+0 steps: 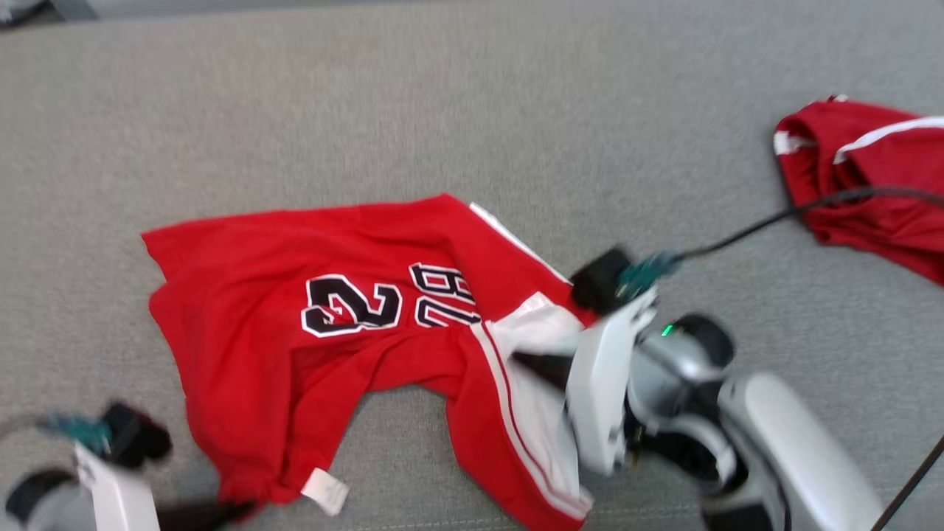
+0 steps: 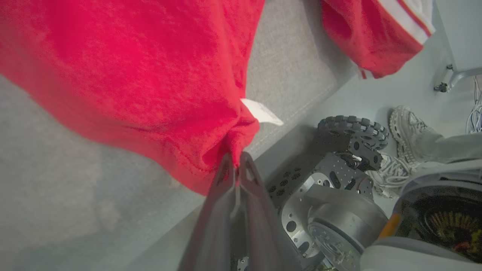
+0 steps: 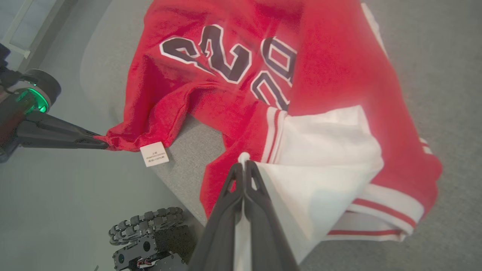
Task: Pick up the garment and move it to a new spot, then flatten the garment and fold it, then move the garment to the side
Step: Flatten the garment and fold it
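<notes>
Your right arm's pale forearm [image 1: 796, 450] rises from the lower right of the head view, wrist bent inward so that the right gripper [image 1: 527, 361] points left across the cloth. Beneath everything you have the wide grey padded surface [image 1: 442, 110]. On it, near the front edge, lies the red jersey [image 1: 295, 258], rumpled, its black-and-white 2 and lettering facing up and reading sideways to you. That right gripper [image 3: 244, 165] has its 2 fingers pressed together on a fold of the jersey's white lining, beside the red-and-white striped trim. At the far right of the surface, well apart from the jersey, sits a second red garment [image 1: 870, 184] with white stripes. Your left arm shows low at the bottom left corner, and the left gripper [image 1: 247, 507] slants steeply down and to the right. Its fingers are clenched on a bunched corner of the jersey's hem [image 2: 229, 139], right at the surface's edge. A white label [image 1: 324, 490] hangs just beside that pinch. A thin black cable [image 1: 737, 236] runs from your right wrist toward the second garment.
</notes>
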Robot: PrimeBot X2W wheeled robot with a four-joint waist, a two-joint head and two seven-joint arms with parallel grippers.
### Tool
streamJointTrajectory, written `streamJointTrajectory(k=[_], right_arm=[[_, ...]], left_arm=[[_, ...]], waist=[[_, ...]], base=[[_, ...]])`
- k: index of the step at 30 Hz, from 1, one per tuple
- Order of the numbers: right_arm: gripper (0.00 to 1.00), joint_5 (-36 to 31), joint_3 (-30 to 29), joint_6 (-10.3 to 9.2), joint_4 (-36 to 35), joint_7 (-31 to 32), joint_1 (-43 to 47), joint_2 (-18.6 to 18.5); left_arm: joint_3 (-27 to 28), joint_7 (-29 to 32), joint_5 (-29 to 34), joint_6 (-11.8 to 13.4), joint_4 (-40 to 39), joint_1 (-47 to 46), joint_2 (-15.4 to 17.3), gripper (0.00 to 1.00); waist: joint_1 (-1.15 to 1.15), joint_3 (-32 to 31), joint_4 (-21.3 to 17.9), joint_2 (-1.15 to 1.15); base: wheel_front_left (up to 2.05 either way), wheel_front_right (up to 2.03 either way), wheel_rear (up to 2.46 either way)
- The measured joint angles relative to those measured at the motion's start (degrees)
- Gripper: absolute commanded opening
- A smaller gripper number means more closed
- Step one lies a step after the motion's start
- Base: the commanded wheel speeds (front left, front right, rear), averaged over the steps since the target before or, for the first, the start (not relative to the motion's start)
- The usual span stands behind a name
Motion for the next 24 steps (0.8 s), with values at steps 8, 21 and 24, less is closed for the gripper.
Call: streamJointTrajectory(k=[8,21,24], right_arm=[[0.0,-8.7,-18.46,-0.08,21.11,-33.74,-35.04,0.23],[0.0,0.51,-12.43,-0.25,42.54,-58.98,-57.8,-0.74],[0.0,2.36,-10.31,-0.24,42.35,-59.82,-54.23,-0.4]], left_arm=[[12.14,-15.52,4.27,0.01,17.04,-36.59,-9.0,0.0],[20.57,-27.92,6.67,0.01,23.37,-46.81,-11.23,0.0],[21.32,-27.91,5.1,0.01,21.15,-38.02,-11.47,0.0]], waist=[[0.0,10.32,1.25,0.0],[0.0,13.04,0.74,0.0],[0.0,14.22,0.11,0.0]], base=[[0.0,0.0,0.0],[0.0,0.0,0.0],[0.0,0.0,0.0]])
